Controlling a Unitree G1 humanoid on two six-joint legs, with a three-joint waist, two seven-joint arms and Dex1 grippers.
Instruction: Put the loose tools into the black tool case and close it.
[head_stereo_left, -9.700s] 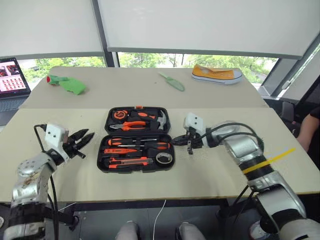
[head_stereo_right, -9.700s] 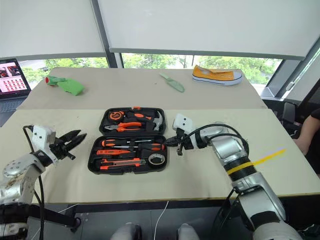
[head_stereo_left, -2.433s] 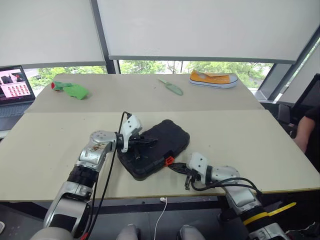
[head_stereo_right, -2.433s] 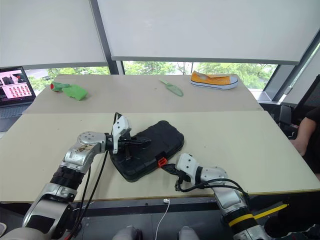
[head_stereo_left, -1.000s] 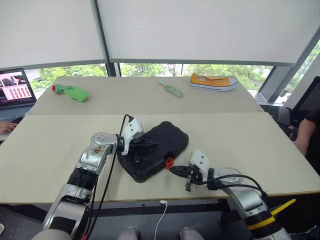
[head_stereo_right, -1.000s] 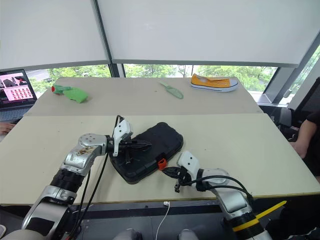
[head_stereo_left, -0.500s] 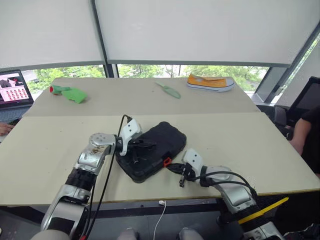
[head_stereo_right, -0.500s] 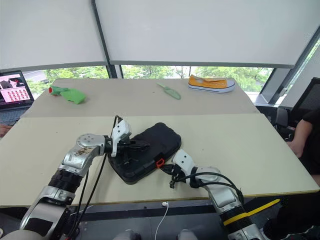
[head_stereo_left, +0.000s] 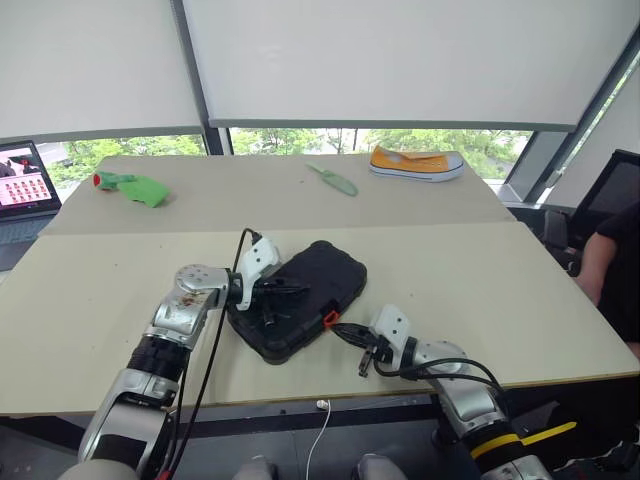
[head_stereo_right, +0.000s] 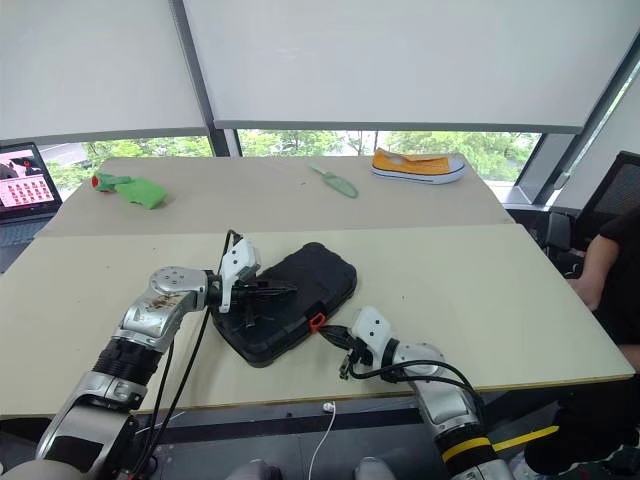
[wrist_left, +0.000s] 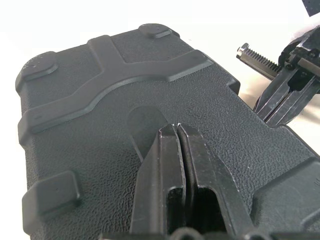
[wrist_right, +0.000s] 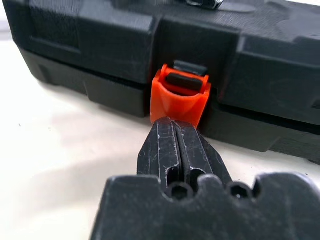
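case: black tool case (head_stereo_left: 297, 310) lid down, lying skewed on the near counter (head_stereo_left: 470, 270), one corner close to the front edge
latch: orange latch (wrist_right: 180, 97) on the case's front wall, facing the right arm; looks flipped out from the wall, can't tell if it is engaged
left gripper (wrist_left: 176, 131): jaws pressed together, nothing between them; tips resting on the textured lid near its middle, beside the raised Y-shaped rib
right gripper (wrist_right: 176, 131): jaws pressed together, empty; tips right at the lower lip of the latch, touching or just short of it, can't tell which
right gripper, head view: sits low over the counter just in front of the case's latch side (head_stereo_right: 335, 342)
loose tools: none visible on the counter around the case; inside of the case hidden by the lid
far counter: pale green trowel (head_stereo_left: 332, 178), yellow shoe (head_stereo_left: 416, 162) to its right, green item with a red end (head_stereo_left: 130, 187) on the left
laptop (head_stereo_left: 25, 190): open at the far left edge, screen lit
person: dark sleeve and arm (head_stereo_left: 598, 262) at the right edge, clear of the counter
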